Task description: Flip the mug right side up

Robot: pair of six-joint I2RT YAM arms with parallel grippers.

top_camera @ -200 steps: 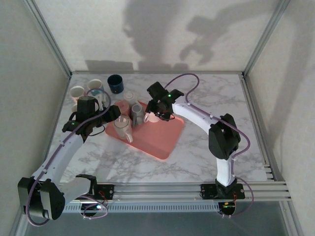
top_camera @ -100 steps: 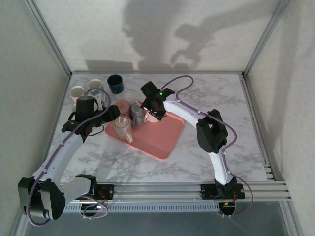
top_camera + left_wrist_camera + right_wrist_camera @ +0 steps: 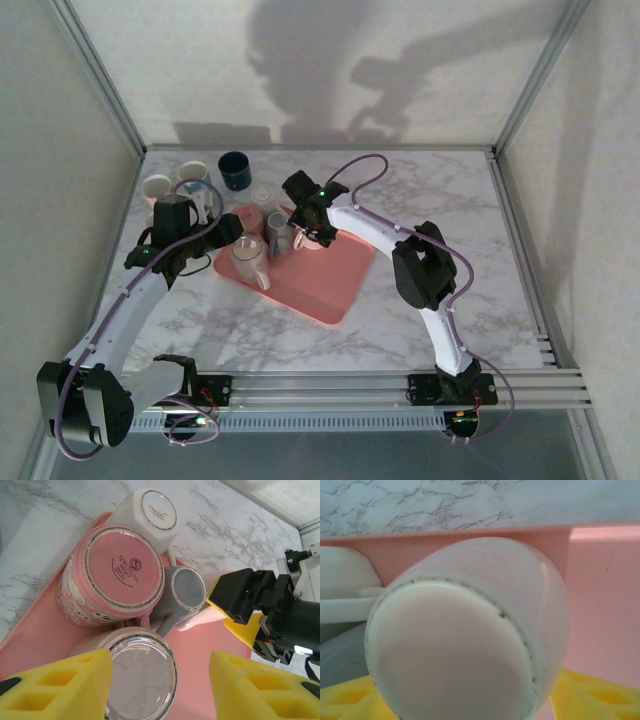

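Mug: a pale mug (image 3: 465, 630) sits base up on the pink tray (image 3: 330, 290), at about 1 o'clock from the tray's middle in the overhead view.
Neighbour: a grey mug (image 3: 187, 587), also upturned, stands just beside it at its 9 o'clock.
Right gripper (image 3: 308, 228): it straddles the pale mug, one yellow pad (image 3: 600, 695) at 3 o'clock of the body and the other at 9. I cannot tell whether they are pressing on it.
Axis: the base faces the right wrist, so I judge the mug's long axis runs close to the line of the fingers, mouth toward the tray.
Nearer arm: the right, plainly.
Left gripper (image 3: 160, 692): at the tray's 9 o'clock side, with its pads apart and nothing held.
Next move: probably a pinch across the wall, a lift clear of the grey mug, then a half turn.
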